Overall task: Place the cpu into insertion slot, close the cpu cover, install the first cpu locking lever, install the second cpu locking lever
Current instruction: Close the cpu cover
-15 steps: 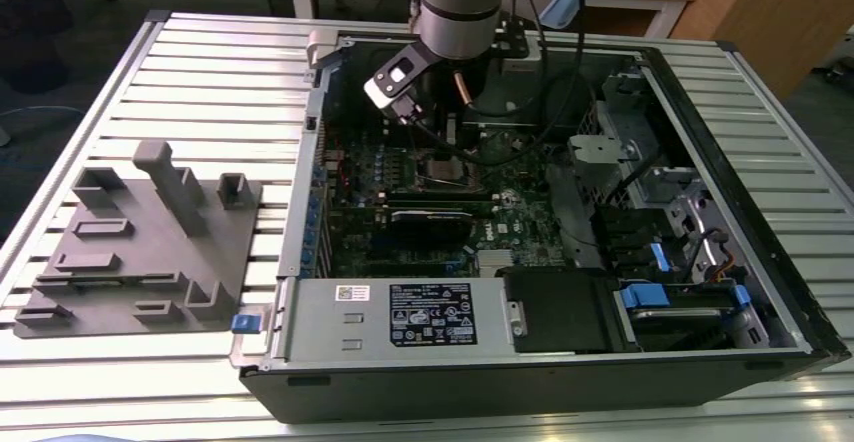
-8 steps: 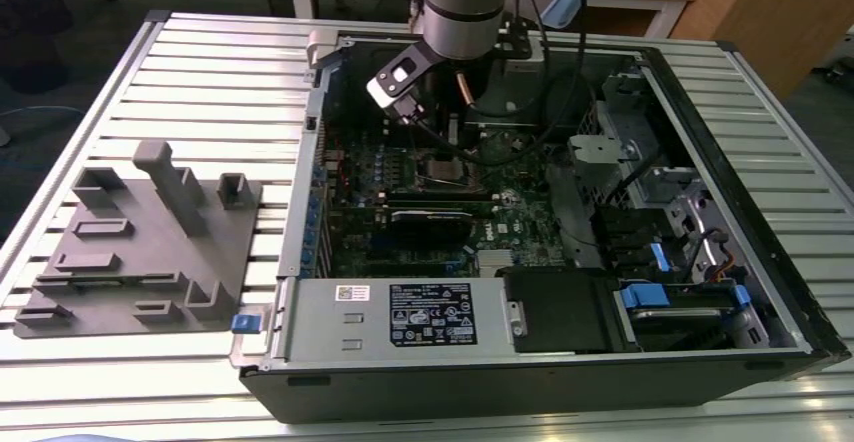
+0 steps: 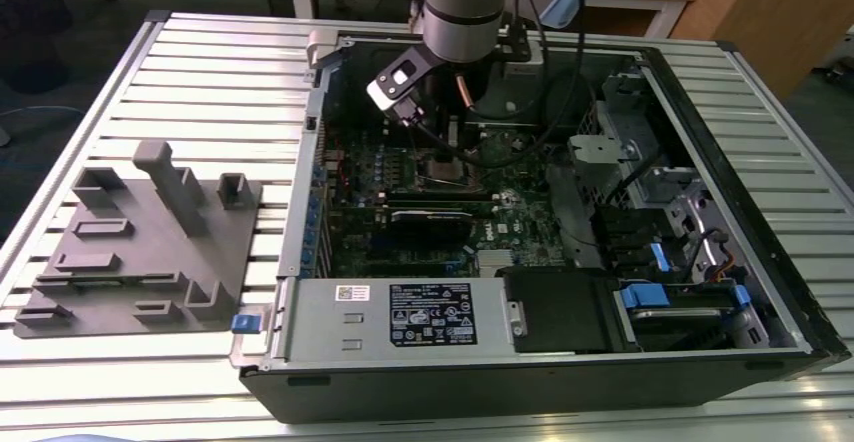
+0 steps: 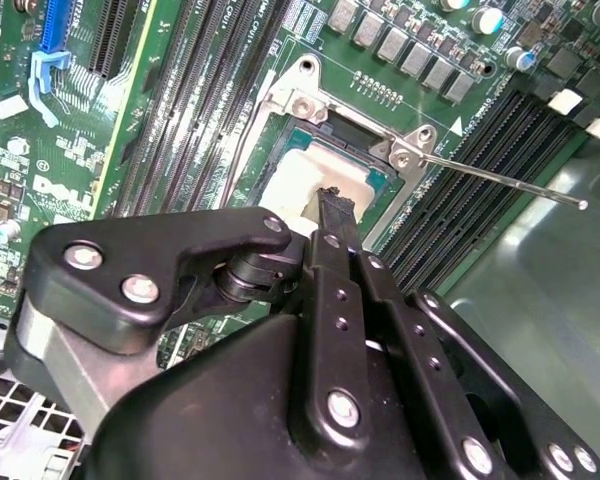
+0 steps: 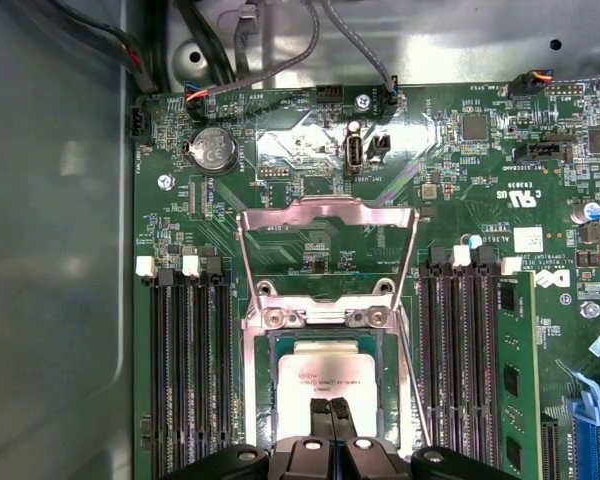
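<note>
Cpu (image 5: 327, 380) lies in insertion slot (image 5: 261, 400); cpu cover (image 5: 327, 212) open, locking lever (image 4: 500, 181) unlatched; pincer (image 5: 330, 406) clenched, tips touching cpu.

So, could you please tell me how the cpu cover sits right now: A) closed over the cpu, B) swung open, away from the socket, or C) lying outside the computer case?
B: in the first wrist view the cpu cover lies swung back, green board showing through its window, and the cpu sits uncovered in the insertion slot.

Print on power supply label (image 3: 434, 314), motherboard (image 5: 450, 190)
</note>
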{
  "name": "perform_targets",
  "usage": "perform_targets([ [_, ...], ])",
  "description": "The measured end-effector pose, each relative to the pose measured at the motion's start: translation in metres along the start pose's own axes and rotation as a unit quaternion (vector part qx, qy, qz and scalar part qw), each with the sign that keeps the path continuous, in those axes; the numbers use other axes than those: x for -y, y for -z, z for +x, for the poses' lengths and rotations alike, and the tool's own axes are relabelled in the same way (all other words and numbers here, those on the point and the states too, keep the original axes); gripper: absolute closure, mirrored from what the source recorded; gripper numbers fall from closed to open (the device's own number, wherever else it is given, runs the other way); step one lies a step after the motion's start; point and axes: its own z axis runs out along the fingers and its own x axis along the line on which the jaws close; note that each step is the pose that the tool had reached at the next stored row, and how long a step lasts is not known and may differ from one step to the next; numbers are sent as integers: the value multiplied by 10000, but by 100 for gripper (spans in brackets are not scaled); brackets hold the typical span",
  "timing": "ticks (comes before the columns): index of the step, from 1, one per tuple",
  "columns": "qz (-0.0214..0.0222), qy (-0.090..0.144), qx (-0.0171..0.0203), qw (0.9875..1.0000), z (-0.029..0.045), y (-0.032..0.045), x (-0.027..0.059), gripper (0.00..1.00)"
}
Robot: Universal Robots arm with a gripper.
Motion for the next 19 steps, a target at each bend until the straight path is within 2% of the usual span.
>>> perform_targets([
  [5, -1, 0, -2, 10000, 0, -11, 0, 89],
  [19, 0, 0, -1, 10000, 1, 37, -1, 89],
])
